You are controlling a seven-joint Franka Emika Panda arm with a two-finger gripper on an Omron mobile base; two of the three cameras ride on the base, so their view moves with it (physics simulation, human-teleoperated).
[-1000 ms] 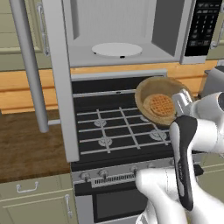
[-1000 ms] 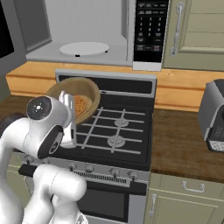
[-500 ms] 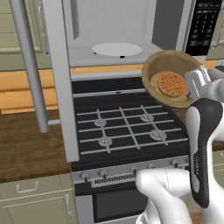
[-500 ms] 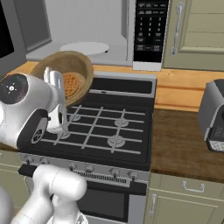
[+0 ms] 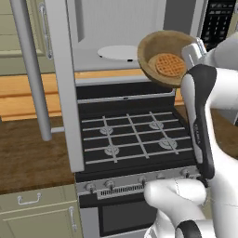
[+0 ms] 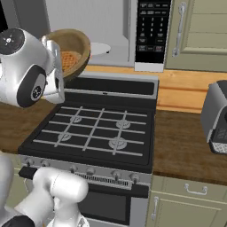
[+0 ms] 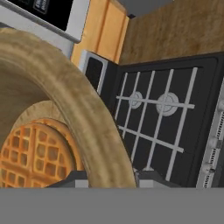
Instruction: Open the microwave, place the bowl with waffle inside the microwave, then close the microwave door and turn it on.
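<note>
The microwave (image 5: pixel 122 23) stands open above the stove, its white turntable plate (image 5: pixel 119 52) bare. The microwave door (image 5: pixel 62 93) is swung out to the left, edge-on, with its bar handle (image 5: pixel 29 69) in front. My gripper (image 5: pixel 191 50) is shut on the right rim of the wooden bowl (image 5: pixel 153 46), held tilted just in front of the opening's right half. The waffle (image 5: pixel 169 65) lies inside it. From the right side the bowl (image 6: pixel 76 44) and waffle (image 6: pixel 66 62) sit beside my gripper (image 6: pixel 54 52). In the hand view the gripper (image 7: pixel 109 179) straddles the bowl rim (image 7: pixel 87 118), waffle (image 7: pixel 30 157) at left.
The black keypad panel (image 6: pixel 150 31) is right of the cavity. A black gas stove (image 6: pixel 97 128) lies below the bowl. A grey toaster (image 6: pixel 217 115) stands on the wooden counter at right. Beige cabinet doors (image 6: pixel 199 31) flank the microwave.
The arm has lifted the bowl with the waffle from over the stove burners up and back to the microwave opening's height, tilting it. The door stays open.
</note>
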